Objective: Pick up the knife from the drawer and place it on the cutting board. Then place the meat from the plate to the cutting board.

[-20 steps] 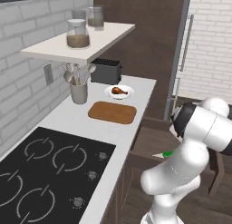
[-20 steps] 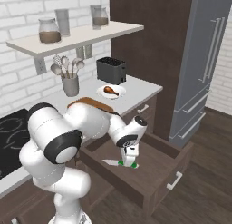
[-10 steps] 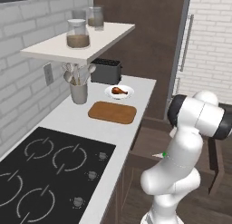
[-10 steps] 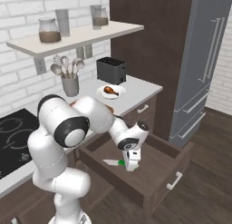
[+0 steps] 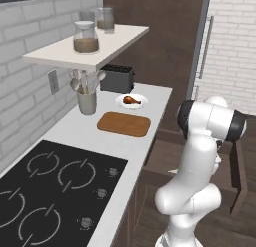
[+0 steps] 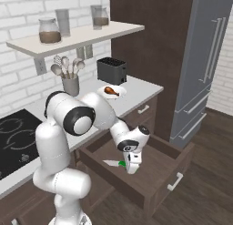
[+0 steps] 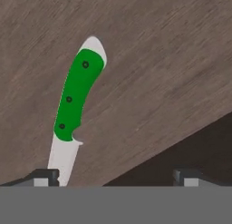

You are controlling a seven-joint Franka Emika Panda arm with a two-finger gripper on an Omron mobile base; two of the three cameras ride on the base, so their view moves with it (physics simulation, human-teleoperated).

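Note:
The drawer (image 6: 157, 181) stands pulled open below the counter. On its wooden floor (image 7: 158, 82) lies the knife (image 7: 74, 98), green handle pointing away from the hand, with the blade running down beside the left fingertip (image 7: 45, 177). My gripper (image 7: 117, 177) is open and hangs low inside the drawer, just right of the knife (image 6: 117, 163), holding nothing. The gripper (image 6: 132, 166) points down. On the counter, the cutting board (image 5: 123, 124) lies bare. Behind it, the plate (image 5: 140, 104) carries the meat (image 5: 130, 99).
A black toaster (image 5: 116, 78) and a utensil cup (image 5: 86, 101) stand at the wall, under a shelf (image 5: 85, 51) with jars. The stove (image 5: 50, 186) fills the near counter. A tall steel fridge (image 6: 209, 74) stands right of the drawer.
The arm has swung and the hand has dropped lower into the drawer, closer to the knife. The jaws stayed open. The knife, board and plate have not moved.

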